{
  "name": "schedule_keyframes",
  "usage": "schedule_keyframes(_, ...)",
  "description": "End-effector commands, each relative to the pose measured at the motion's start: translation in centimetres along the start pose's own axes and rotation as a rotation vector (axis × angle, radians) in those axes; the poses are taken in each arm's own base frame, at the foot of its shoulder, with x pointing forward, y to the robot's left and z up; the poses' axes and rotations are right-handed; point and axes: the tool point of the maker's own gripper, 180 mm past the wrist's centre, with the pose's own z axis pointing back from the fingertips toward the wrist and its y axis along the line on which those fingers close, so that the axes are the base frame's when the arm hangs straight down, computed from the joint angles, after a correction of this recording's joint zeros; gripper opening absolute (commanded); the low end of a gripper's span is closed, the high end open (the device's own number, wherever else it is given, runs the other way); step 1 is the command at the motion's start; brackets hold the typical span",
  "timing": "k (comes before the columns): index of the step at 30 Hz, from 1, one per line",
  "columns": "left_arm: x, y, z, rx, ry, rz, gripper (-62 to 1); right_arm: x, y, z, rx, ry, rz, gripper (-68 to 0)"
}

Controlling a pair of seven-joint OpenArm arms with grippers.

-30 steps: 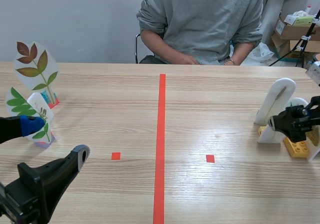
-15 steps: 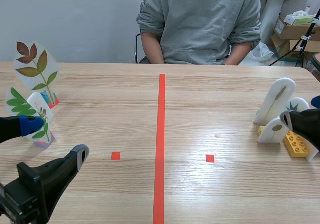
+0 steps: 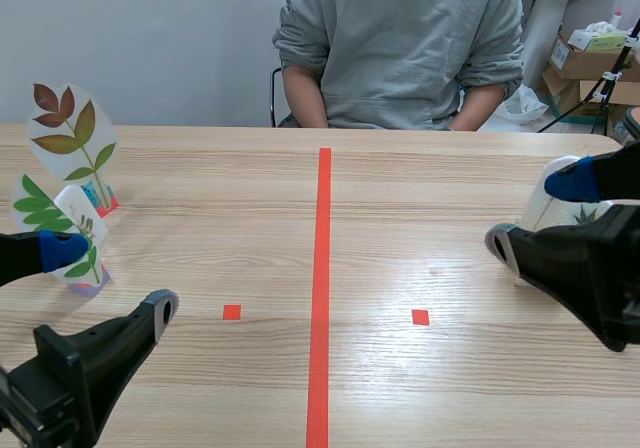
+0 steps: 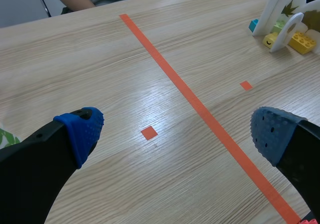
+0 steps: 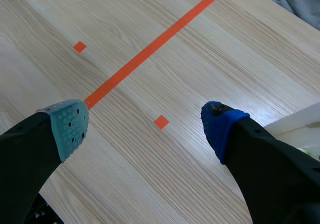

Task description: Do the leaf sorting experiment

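**Both claws gape over the counter, leaf cards parked at either edge**

The left claw (image 3: 113,278) hangs low over the counter (image 3: 220,218) near its left edge, with its fingers spread wide and nothing between them. In its own wrist view, the left claw (image 4: 175,134) frames bare wood, one small red square and part of the tape line (image 4: 200,111).

Three leaf cards stand upright on small coloured bases near the left edge. The brown-and-green leaf card (image 3: 72,133) is the farthest one from the robot. The green leaf card (image 3: 45,213) is nearer, and the left claw's blue-padded finger crosses in front of its lower part. The pictures do not settle whether that finger touches the card.

The right claw (image 3: 537,211) sits above the right side of the counter, likewise parted and holding nothing. In its wrist view, the right claw (image 5: 144,126) spans the tape line and a red square.

Behind it, by the right edge, stand the white leaf cards (image 4: 280,4), clustered together and upright. The yellow brick (image 4: 302,41) lies just beside them. From the scene camera the claw hides most of this group.

A person (image 3: 400,38) in a grey sweatshirt sits at the far edge, facing the tape line, which runs straight down the middle of the counter.
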Motion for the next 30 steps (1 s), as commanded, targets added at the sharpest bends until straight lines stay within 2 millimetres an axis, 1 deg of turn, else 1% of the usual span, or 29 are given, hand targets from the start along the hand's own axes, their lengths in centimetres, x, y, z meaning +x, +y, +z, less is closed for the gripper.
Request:
schedule_keyframes(1, 1.2, 0.09, 0.04, 0.001, -0.039, -0.011, 1.4, 0.02, -0.04, 0.12, 0.008, -0.004, 0.005, -21.0)
schedule_keyframes(7, 1.89, 0.34, 0.25, -0.002, -0.071, -0.012, 1.4, 0.43, -0.04, 0.12, 0.008, -0.027, 0.006, -21.1)
schedule_keyframes(30, 1.71, 0.28, 0.25, -0.005, -0.061, -0.012, 1.4, 0.34, -0.17, 0.11, 0.002, -0.02, 0.013, -21.1)
